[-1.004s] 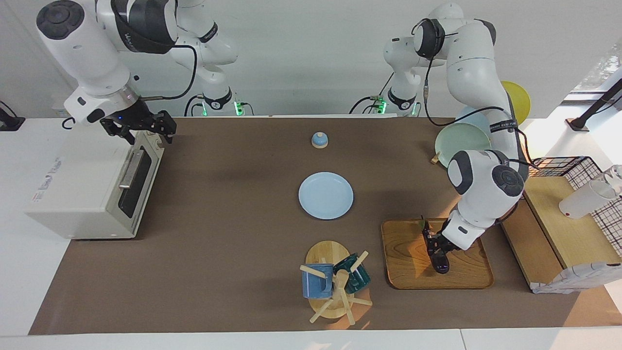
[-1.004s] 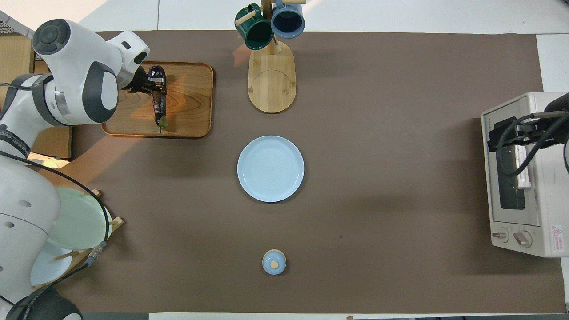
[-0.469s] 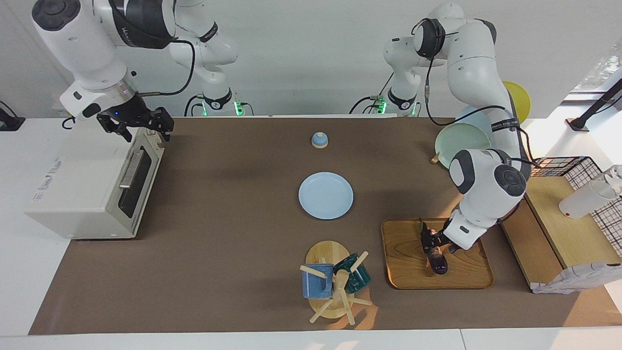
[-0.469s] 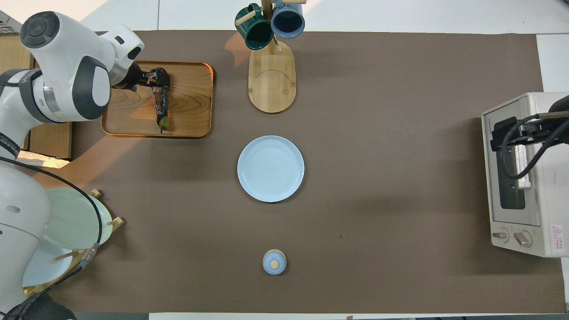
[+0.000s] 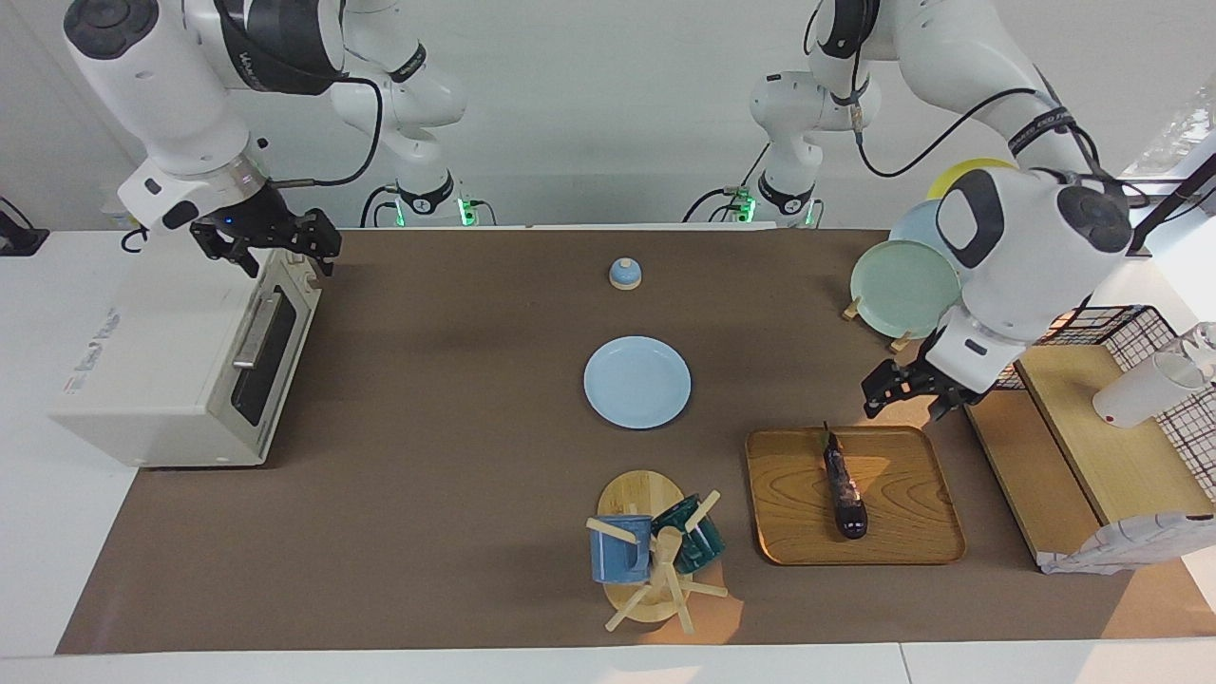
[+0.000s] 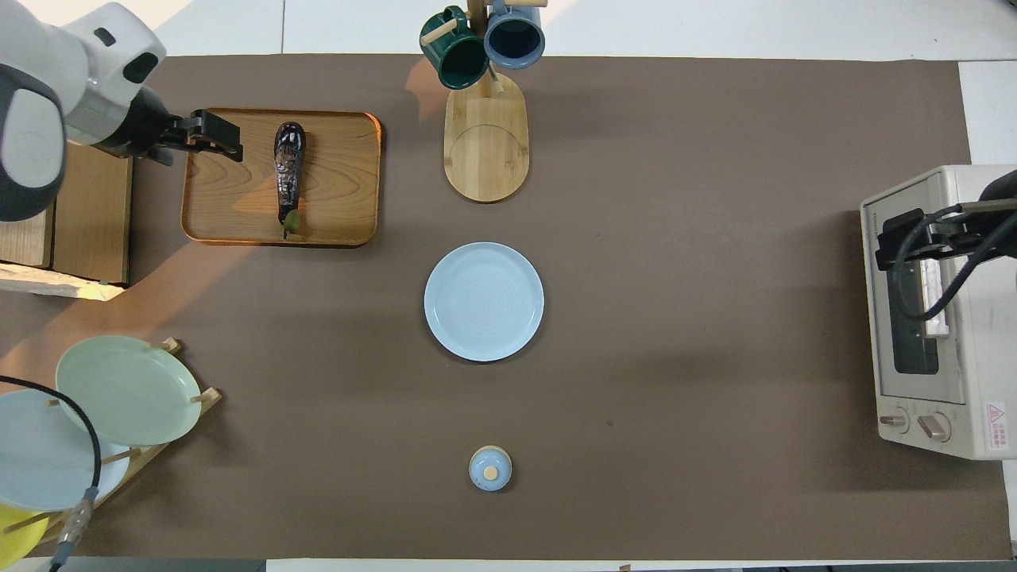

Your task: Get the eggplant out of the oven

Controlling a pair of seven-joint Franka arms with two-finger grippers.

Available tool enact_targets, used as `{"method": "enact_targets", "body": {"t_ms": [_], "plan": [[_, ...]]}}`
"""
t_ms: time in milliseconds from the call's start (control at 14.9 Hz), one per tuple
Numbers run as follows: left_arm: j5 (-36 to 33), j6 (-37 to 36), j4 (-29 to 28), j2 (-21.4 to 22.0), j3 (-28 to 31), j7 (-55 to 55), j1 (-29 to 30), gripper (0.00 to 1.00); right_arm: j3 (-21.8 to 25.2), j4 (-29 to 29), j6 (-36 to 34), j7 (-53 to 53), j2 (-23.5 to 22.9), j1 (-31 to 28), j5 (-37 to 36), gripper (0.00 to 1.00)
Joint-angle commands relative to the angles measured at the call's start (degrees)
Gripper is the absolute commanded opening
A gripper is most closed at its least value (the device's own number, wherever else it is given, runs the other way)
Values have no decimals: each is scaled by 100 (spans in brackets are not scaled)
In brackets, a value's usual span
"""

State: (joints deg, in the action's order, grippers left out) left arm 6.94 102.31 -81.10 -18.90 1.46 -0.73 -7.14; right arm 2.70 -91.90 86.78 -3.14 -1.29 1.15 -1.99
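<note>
Eggplant (image 5: pixel 844 484): lying free on the wooden tray (image 5: pixel 912 541), well apart from the oven (image 5: pixel 152 380).
My left gripper (image 5: pixel 907 399): spread wide, empty, above the tray's edge.
My right gripper (image 5: pixel 275 249): wide, over the oven's door.
Risk: a low sweep by me could roll the eggplant off.

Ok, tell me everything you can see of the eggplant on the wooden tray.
The eggplant is slim, long and glossy, dark purple-black, with a thin greenish stem at the end nearer to the robots. It lies flat on the wooden tray, roughly along the tray's middle, its blunt rounded tip pointing away from the robots. Only the tray touches it. The left hand is open and empty above the tray's nearer edge, clear of the eggplant. Highlights on the skin make it look smooth and whole.
</note>
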Motion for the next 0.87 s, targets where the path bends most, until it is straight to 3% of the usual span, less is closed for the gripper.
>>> {"method": "enact_targets", "body": {"t_ms": [0, 268, 536, 804], "plan": [[-175, -841, -187, 701, 91, -286, -6, 100, -6, -144, 85, 68, 120, -27, 146, 100], [-202, -1528, -625, 1413, 91, -331, -50, 100, -6, -144, 85, 68, 120, -27, 146, 100], [-490, -1468, -1495, 2029, 73, -419, -121, 100, -6, -144, 85, 68, 120, -36, 146, 100], [-554, -1398, -1471, 2039, -189, -410, 133, 100, -6, -144, 85, 68, 120, -36, 146, 100]]}}
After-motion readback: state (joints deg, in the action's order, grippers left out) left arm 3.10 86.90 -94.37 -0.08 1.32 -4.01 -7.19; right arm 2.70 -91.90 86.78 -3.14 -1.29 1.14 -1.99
